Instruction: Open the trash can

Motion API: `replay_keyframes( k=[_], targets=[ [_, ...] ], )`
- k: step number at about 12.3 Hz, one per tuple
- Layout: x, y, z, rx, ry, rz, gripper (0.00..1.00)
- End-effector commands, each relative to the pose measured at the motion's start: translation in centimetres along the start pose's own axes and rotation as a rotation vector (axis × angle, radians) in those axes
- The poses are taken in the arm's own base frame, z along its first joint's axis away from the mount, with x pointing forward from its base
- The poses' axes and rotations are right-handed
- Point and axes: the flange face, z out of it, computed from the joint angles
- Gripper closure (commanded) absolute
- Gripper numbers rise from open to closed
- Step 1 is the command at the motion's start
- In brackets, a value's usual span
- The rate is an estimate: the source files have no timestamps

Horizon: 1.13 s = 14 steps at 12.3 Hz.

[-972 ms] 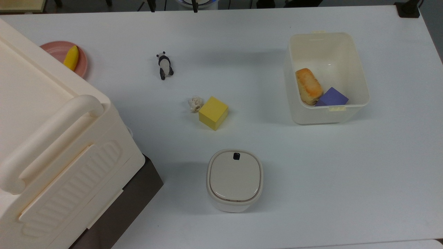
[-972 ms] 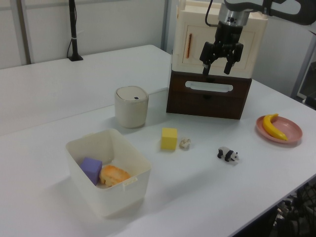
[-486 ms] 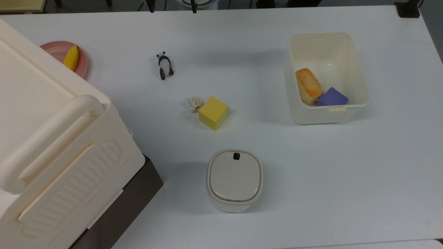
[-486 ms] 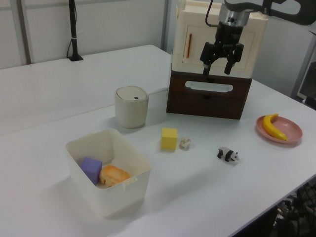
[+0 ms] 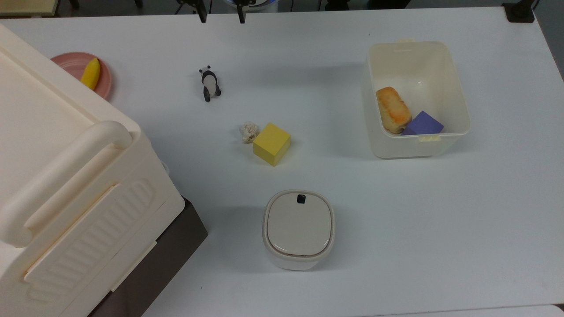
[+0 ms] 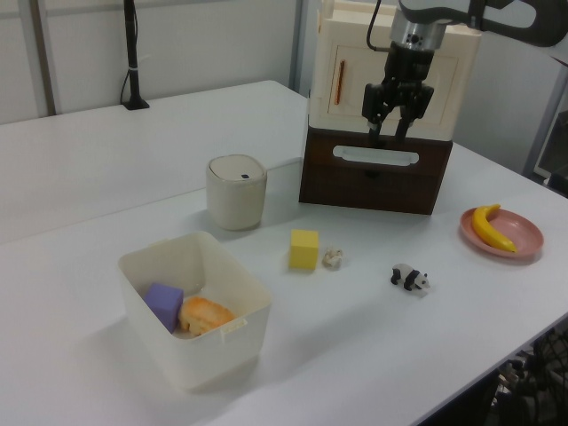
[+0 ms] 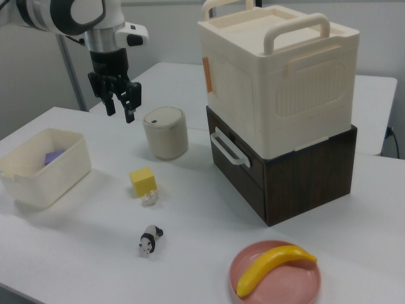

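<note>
The black two-finger gripper (image 7: 119,108) hangs from the white arm, pointing straight down above the white table (image 5: 396,220), its fingers (image 7: 131,114) parted by a wide gap and holding nothing. The single small cream-white rounded-square plastic trash can (image 5: 299,229) stands apart from it, its flat beige lid (image 5: 299,223) closed, just right of the brown drawer unit in the top view. One yellow cube (image 5: 271,143) sits nearby.

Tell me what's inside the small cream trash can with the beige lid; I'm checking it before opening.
Cannot be seen: the small cream plastic trash can has its flat beige lid shut, covering the inside. The black button shows at its rim.
</note>
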Motion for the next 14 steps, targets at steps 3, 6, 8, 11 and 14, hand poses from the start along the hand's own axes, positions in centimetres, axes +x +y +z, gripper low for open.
replay_keyframes(
  k=[3, 6, 8, 11, 14],
  targets=[
    [1.5, -0.7, 0.6, 0.012, 0.042, -0.003, 0.94],
    [4.7, -2.7, 3.2, 0.009, 0.124, -0.031, 0.94],
    [7.6, -7.1, 4.1, 0.024, 0.237, -0.093, 0.94],
    [9.3, -10.6, 5.2, 0.032, 0.345, -0.177, 0.93],
    [10.1, -11.9, 5.8, 0.039, 0.402, -0.199, 0.93]
  ],
)
